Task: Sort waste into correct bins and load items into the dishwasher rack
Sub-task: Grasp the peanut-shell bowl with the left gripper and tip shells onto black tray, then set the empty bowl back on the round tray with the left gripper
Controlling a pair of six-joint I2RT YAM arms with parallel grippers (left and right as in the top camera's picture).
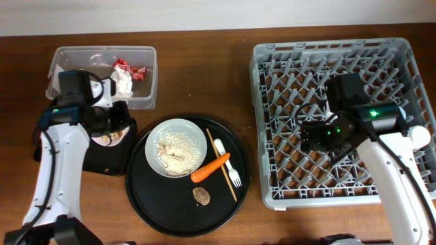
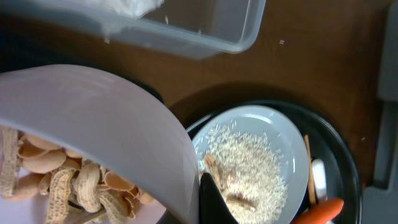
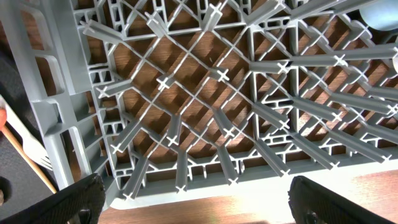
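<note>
Over the shallow black tray (image 1: 102, 161) at the table's left side, the left gripper (image 1: 112, 121) grasps the small pink bowl (image 2: 106, 118). The bowl is tilted and pale pink, with beige food scraps (image 2: 68, 180) resembling peanut shells lying against its lower wall. One dark finger (image 2: 208, 200) presses the bowl's outer wall; the opposing finger is hidden.

Behind the tray, the clear tub (image 1: 102, 49) contains a red wrapper (image 1: 129, 68) and a white napkin (image 1: 122, 83).

On the round black tray (image 1: 163, 201):
- the plate (image 1: 178, 125) carrying rice (image 1: 178, 146)
- the carrot (image 1: 210, 168)
- the fork (image 1: 227, 163)
- one chopstick (image 1: 231, 189)
- the brown lump (image 1: 201, 196)

Above the dishwasher rack (image 1: 334, 46), the right gripper (image 3: 199, 205) hangs with fingers (image 3: 68, 202) spread wide, grasping nothing and clear of the pegs.
</note>
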